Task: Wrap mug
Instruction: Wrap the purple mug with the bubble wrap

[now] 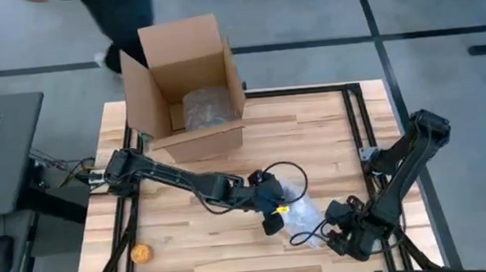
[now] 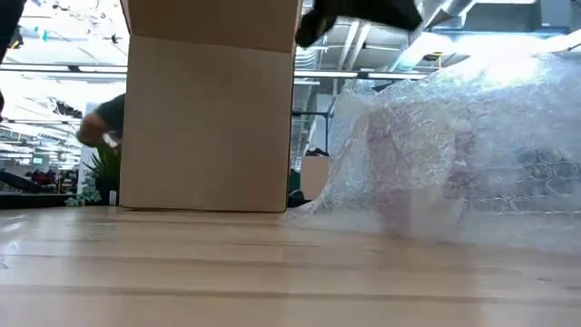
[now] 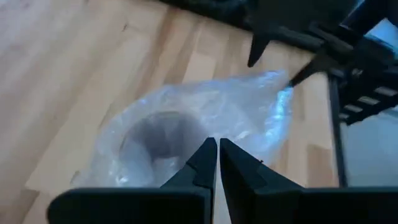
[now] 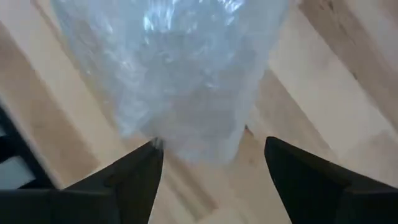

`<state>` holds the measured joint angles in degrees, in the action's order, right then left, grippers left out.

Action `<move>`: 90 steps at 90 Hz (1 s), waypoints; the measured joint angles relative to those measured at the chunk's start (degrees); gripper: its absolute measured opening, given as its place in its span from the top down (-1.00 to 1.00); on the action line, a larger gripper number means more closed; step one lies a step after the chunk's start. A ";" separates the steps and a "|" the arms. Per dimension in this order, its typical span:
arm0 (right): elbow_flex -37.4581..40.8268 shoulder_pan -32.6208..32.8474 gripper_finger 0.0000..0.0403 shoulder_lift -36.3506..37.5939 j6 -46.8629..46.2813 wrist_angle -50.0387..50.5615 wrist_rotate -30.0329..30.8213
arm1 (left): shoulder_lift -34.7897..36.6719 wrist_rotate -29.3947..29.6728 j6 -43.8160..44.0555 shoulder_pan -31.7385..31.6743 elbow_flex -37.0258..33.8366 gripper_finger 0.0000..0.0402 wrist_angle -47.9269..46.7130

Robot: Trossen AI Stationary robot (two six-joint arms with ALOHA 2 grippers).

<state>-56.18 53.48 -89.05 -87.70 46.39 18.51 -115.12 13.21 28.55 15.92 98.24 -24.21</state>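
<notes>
The open cardboard box [image 1: 189, 88] stands at the far edge of the table [image 1: 330, 138] and holds a bundle of bubble wrap [image 1: 209, 106]. Toward the near edge from the box, a second sheet of bubble wrap [image 1: 305, 211] lies around the mug [image 3: 163, 132], which shows dimly through the plastic. The left gripper [image 1: 273, 218] sits at that sheet's box-side edge, fingers pressed nearly together; whether they pinch the film cannot be told. The right gripper [image 4: 208, 163], spread wide, hovers at the sheet's far side from the box, holding nothing.
</notes>
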 joint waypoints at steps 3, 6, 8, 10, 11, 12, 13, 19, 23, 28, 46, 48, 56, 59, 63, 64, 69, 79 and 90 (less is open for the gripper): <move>0.00 -0.05 -0.34 -1.52 1.27 -1.34 0.06 | -1.02 -0.49 -0.21 -0.32 0.00 1.00 -0.45; 0.00 -0.17 -0.34 -3.04 2.64 -3.14 0.10 | -2.07 -1.45 -0.52 -0.79 -0.02 1.00 -0.10; -0.02 -0.27 -0.34 -4.09 3.58 -4.56 0.10 | -2.69 -1.93 -0.70 -1.00 -0.02 1.00 0.09; -0.01 -0.27 -0.34 -5.16 4.35 -6.11 0.13 | -3.24 -2.30 -0.87 -1.17 -0.02 1.00 0.04; 0.00 -0.27 -0.34 -5.63 4.78 -6.82 0.17 | -3.55 -2.44 -0.93 -1.29 -0.02 1.00 -0.01; 0.01 -0.27 -0.34 -6.06 5.04 -7.50 0.20 | -3.84 -2.57 -0.95 -1.37 -0.02 1.00 -0.03; 0.02 -0.27 -0.34 -6.50 5.23 -8.16 0.28 | -4.13 -2.70 -0.96 -1.45 -0.02 1.00 -0.03; -0.06 0.19 -0.34 -9.12 5.08 -12.87 2.58 | -5.86 -3.78 -0.97 -1.81 -0.02 1.00 0.29; -0.11 0.45 -0.34 -10.90 4.01 -14.94 3.63 | -6.89 -4.56 -0.93 -1.86 -0.02 1.00 0.40; -0.11 0.54 -0.34 -12.95 2.09 -15.70 3.98 | -7.97 -5.45 -0.87 -2.05 0.01 1.00 0.45; -0.37 1.92 -0.33 -16.88 -4.07 -15.39 9.07 | -8.60 -5.38 -0.63 -1.90 0.09 1.00 -0.37; -0.33 2.09 -0.32 -16.89 -4.43 -15.43 9.42 | -8.59 -5.13 -0.87 -1.88 0.09 1.00 -0.46; -0.28 2.31 -0.24 -16.88 -4.70 -15.53 10.32 | -8.62 -4.09 -1.18 -2.03 0.07 1.00 -0.63; -0.26 2.33 -0.19 -16.81 -4.83 -15.35 10.56 | -8.62 -4.08 -1.19 -2.20 0.06 1.00 -0.61; -0.22 2.32 -0.12 -16.80 -4.83 -15.24 10.55 | -8.62 -4.00 -1.17 -2.44 0.04 1.00 -0.63; -0.22 2.31 -0.10 -16.81 -4.84 -15.20 10.55 | -8.62 -3.98 -1.17 -2.47 0.04 1.00 -0.63; -0.17 2.28 0.01 -16.93 -4.86 -15.07 10.58 | -8.64 -3.91 -1.17 -2.64 0.03 1.00 -0.63; -0.15 1.89 0.33 -17.01 -4.87 -14.99 10.66 | -8.67 -3.85 -1.17 -3.01 0.00 1.00 -0.63; -0.15 1.83 0.78 -16.65 -4.44 -15.56 10.71 | -8.69 -3.63 -1.17 -3.14 0.00 1.00 -0.69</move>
<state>-56.34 55.31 -105.71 -92.14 30.83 29.22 -123.81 9.58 27.38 12.78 98.24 -24.90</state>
